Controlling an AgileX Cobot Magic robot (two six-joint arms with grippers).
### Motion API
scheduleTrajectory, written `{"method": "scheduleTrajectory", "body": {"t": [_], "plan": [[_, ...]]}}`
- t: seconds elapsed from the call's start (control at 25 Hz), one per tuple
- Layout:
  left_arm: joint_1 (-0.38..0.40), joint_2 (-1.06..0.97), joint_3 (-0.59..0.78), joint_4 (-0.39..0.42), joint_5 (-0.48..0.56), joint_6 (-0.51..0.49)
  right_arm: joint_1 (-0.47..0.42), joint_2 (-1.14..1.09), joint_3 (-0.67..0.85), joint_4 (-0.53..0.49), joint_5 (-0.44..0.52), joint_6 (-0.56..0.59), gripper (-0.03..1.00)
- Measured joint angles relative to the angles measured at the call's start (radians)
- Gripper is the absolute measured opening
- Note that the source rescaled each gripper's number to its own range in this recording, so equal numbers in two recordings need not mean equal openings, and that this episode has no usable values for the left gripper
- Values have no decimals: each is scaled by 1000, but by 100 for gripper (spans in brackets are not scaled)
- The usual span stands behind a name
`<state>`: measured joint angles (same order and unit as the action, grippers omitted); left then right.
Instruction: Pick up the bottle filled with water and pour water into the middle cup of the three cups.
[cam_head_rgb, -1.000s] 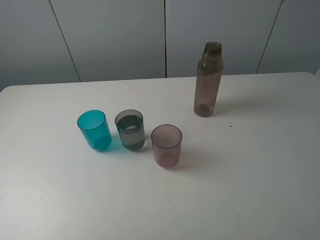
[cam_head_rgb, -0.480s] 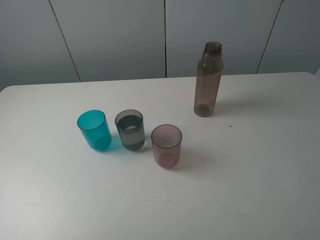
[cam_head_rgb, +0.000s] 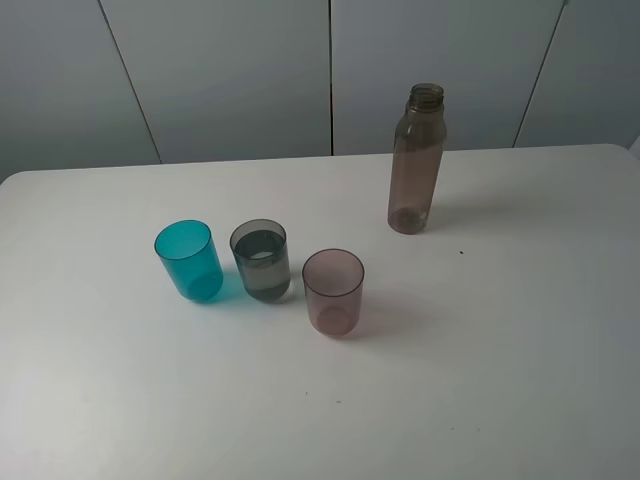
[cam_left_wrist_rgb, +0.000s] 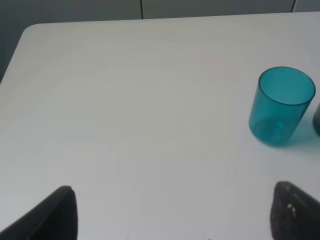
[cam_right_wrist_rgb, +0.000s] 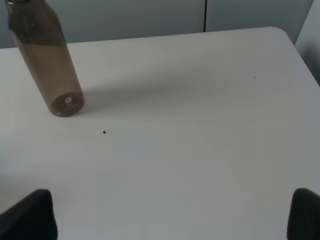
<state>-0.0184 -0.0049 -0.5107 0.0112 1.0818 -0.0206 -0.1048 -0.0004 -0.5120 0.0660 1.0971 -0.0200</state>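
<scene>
Smoky-brown bottle (cam_head_rgb: 414, 162) upright, far right on the white table (cam_head_rgb: 500, 380); grey middle cup (cam_head_rgb: 262, 260) holds water. Left gripper (cam_left_wrist_rgb: 170, 212) and right gripper (cam_right_wrist_rgb: 170, 215) jaws spread wide, gripping nothing.

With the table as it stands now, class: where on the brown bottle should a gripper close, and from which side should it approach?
Grip the bottle around its straight body below the narrower neck, coming in level from the right, where the right gripper waits open. It stands upright and uncapped, so keeping it vertical seems wise.
</scene>
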Motion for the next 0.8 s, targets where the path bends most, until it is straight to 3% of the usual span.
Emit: {"method": "scheduleTrajectory", "body": {"t": [0.8], "plan": [[0, 0, 0, 1, 0, 0, 14, 0, 0, -2, 0, 3, 100]]}}
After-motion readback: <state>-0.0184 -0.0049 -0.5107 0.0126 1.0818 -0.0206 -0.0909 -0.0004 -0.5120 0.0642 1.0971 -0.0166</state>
